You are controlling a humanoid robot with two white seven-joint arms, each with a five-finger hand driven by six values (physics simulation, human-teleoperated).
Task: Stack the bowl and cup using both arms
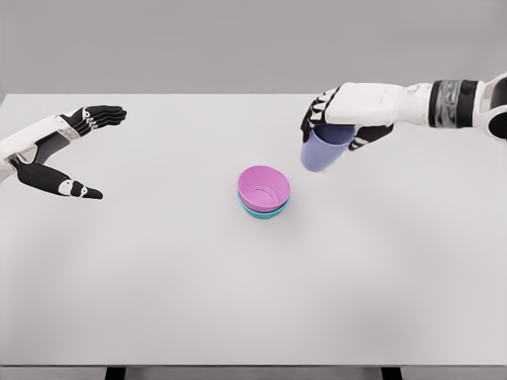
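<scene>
Cup in the air, drop-in not yet made: where it could slip

Cup (322,149), lilac, is off the bench (158,277), held from above by the right hand (348,115); its fingers (310,119) wrap the rim w/ the thumb on the near side. It hangs tilted, up and to the right of the bowls, apart from them. Pink bowl (264,188) sits nested in a teal bowl (263,210) near the bench's middle, so the bowl part looks done & the cup is what's left.

Left hand (67,150) waits at the far left, well apart from everything, fingers spread wide w/ nothing in them.

Risks as I read them:
- Tilt. If the cup goes down at this angle, its base edge may catch the pink rim, tip over or roll out.
- Off-centre release. A let-go short of the bowl's middle would prob. land it on the rim, nudging the nested pair sideways; nothing steadies them, since the left hand is far off.
- Rim-only grip. Can't tell how firm it is; a quick swing could let the cup rotate or slide in the fingers.
- Dropping from too high: a light cup may bounce out.
</scene>
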